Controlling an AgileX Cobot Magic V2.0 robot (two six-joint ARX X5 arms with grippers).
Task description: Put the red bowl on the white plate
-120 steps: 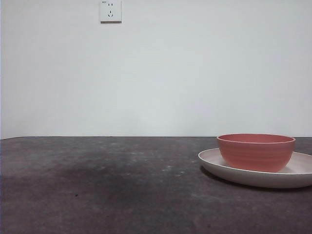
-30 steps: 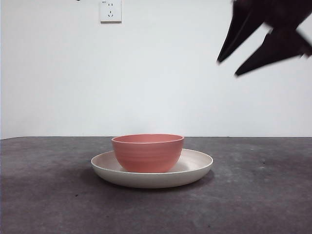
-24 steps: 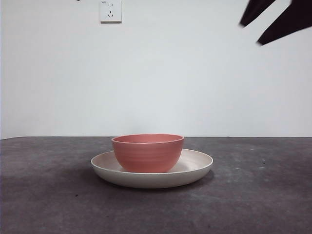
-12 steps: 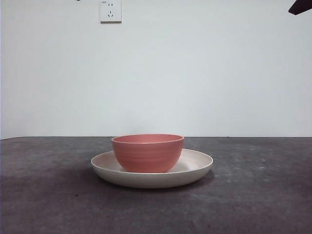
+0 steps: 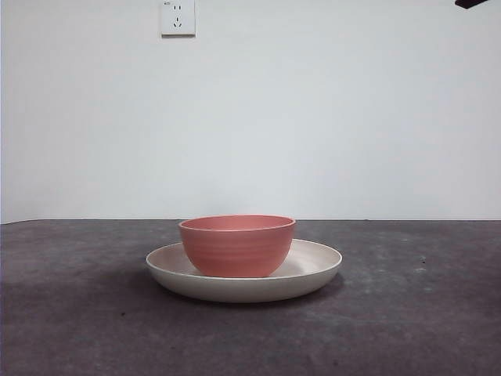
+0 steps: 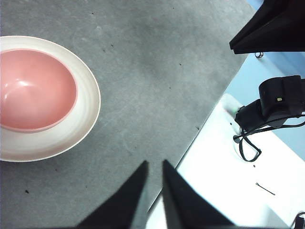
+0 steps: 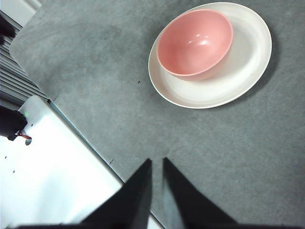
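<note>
The red bowl (image 5: 237, 244) sits upright inside the white plate (image 5: 313, 270) at the middle of the dark table. Seen from the left wrist, the bowl (image 6: 35, 90) rests off-centre in the plate (image 6: 88, 102), and my left gripper (image 6: 153, 164) hangs high above the table's edge, shut and holding nothing. In the right wrist view the bowl (image 7: 195, 43) and plate (image 7: 248, 62) lie far from my right gripper (image 7: 156, 162), which is also shut and empty, raised above the table. Only a black arm tip (image 5: 470, 3) shows in the front view's top right corner.
A wall socket (image 5: 178, 17) is on the white wall behind. Beyond the table's edge is a white surface with a black camera and cable (image 6: 279, 98). The other arm's dark body (image 6: 271, 28) crosses the left wrist view's corner.
The dark gripper at the upper right has risen almost out of the front view. Bowl and plate stood at the right 4.9 s ago and have stayed at the middle for the last second.
</note>
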